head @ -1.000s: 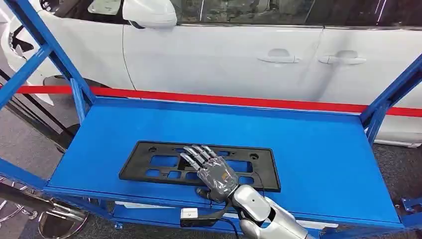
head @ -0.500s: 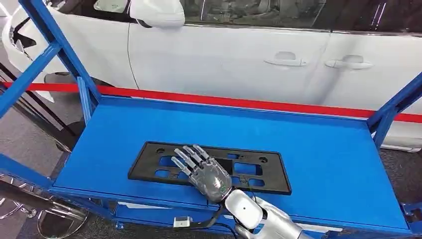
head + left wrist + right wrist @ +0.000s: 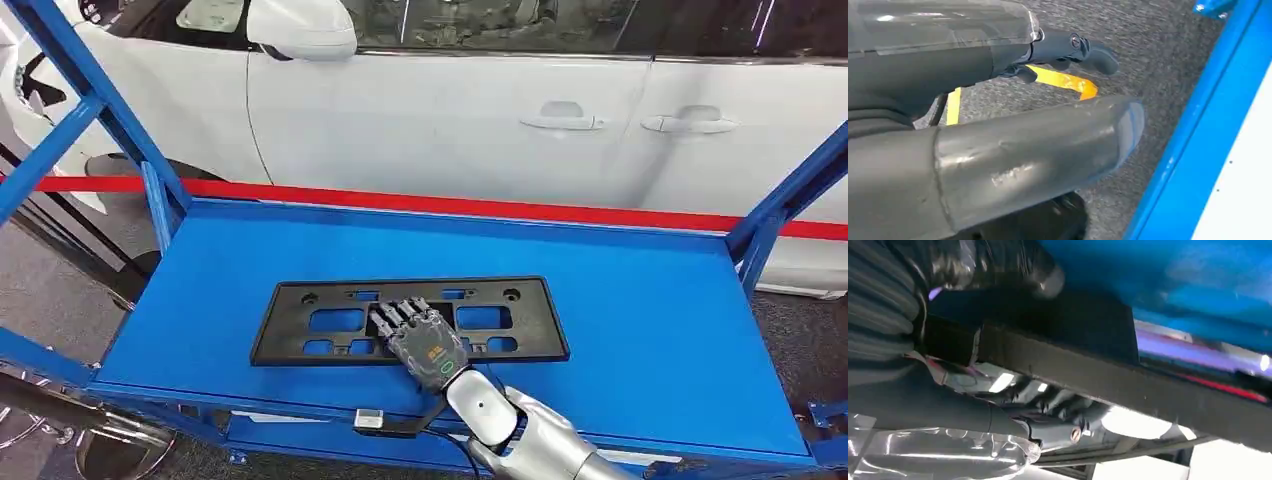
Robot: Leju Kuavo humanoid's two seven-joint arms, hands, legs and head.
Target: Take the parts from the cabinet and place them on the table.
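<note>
Black plate frame (image 3: 330, 322) on blue shelf (image 3: 620, 330), near edge grasped by right robot hand (image 3: 425, 340).

black plate frame (image 3: 330, 322), blue shelf (image 3: 640, 320) (red barrier (image 3: 500, 205) behind), white car (image 3: 450, 110)

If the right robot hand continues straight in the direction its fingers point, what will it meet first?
The right robot hand already lies on the black plastic frame. Beyond it comes bare blue shelf, then probably the white car; depth is unclear.

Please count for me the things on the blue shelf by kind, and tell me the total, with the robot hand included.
Black plastic frame part: 1
Robot hand on it, the right hand: 1
Total on the blue shelf: 2
</note>
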